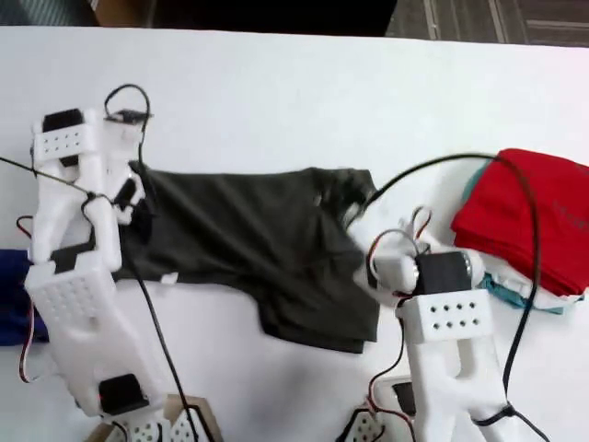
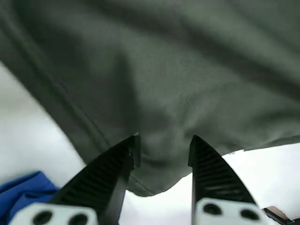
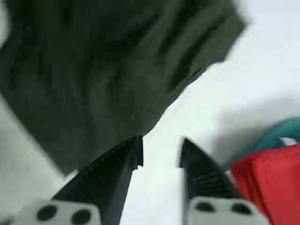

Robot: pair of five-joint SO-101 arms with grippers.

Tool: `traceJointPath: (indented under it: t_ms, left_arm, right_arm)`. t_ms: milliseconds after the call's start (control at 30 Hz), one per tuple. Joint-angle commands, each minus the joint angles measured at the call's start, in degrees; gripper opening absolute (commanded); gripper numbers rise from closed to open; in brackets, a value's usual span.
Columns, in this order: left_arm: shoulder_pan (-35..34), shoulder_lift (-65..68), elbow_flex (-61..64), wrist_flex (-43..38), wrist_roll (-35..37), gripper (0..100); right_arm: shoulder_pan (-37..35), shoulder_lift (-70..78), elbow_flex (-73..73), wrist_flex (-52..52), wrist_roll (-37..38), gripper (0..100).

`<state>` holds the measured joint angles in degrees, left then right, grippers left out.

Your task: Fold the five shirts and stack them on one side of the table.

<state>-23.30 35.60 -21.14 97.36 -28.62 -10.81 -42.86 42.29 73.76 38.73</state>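
The dark green shirt (image 1: 248, 230) lies spread across the middle of the white table (image 1: 276, 92), and the left gripper (image 2: 161, 152) is right down on its left edge, jaws parted with a fold of hem sitting between them, nothing pinched. Over on the other side, the right gripper (image 3: 159, 157) hangs wide open above bare table just beside the shirt's right edge. The folded red shirt (image 1: 525, 216) sits on a teal one (image 1: 515, 295) close by.
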Motion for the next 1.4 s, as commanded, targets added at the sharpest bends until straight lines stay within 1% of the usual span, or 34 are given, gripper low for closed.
traceJointPath:
  t_ms: [0,100,167,267,333,433,533,667,833,1033,1133,1367]
  left_arm:
    - [0.2,-0.2,-2.4,-0.4,0.0,20]
    - [-1.1,-0.2,-2.4,-0.1,-0.5,20]
    - [-2.3,-0.3,-2.4,0.5,-2.3,20]
    - [-4.7,-0.4,-2.8,4.5,-3.2,20]
    - [-6.7,-0.4,-2.2,4.9,-3.2,20]
    - [-9.4,0.1,-2.2,4.9,-3.2,20]
    - [-10.5,0.3,-0.5,4.3,-3.3,20]
    - [-11.2,0.4,5.1,-1.4,-5.4,20]
    - [-12.5,0.4,9.8,-9.2,-5.3,20]
    - [-15.6,0.4,7.5,-14.8,-5.5,20]
    - [-16.0,0.4,4.3,-14.7,-5.5,20]
    - [-14.2,0.4,-2.1,-11.5,-5.0,20]
  right_arm:
    - [0.0,9.3,-5.6,-8.0,-5.2,4.3]
    - [-1.1,21.5,-11.1,-12.0,-5.9,4.3]
    - [-1.9,30.0,-16.3,-13.4,-6.0,4.4]
    - [-2.2,42.1,-26.6,-13.6,-6.0,4.4]
    - [-2.1,49.5,-33.8,-13.5,-6.4,4.4]
    - [-2.0,59.7,-43.6,-11.2,-9.8,4.4]
    - [-2.3,68.8,-52.8,-7.3,-11.2,4.4]
    - [-2.4,78.7,-62.4,-2.7,-11.2,4.4]
    - [-1.9,87.3,-70.9,1.0,-10.9,4.4]
    - [-1.7,92.8,-79.3,1.9,-10.7,4.4]
    - [-1.3,95.5,-83.0,2.2,-10.7,4.4]
    - [-1.0,100.1,-91.3,8.3,-10.7,4.4]
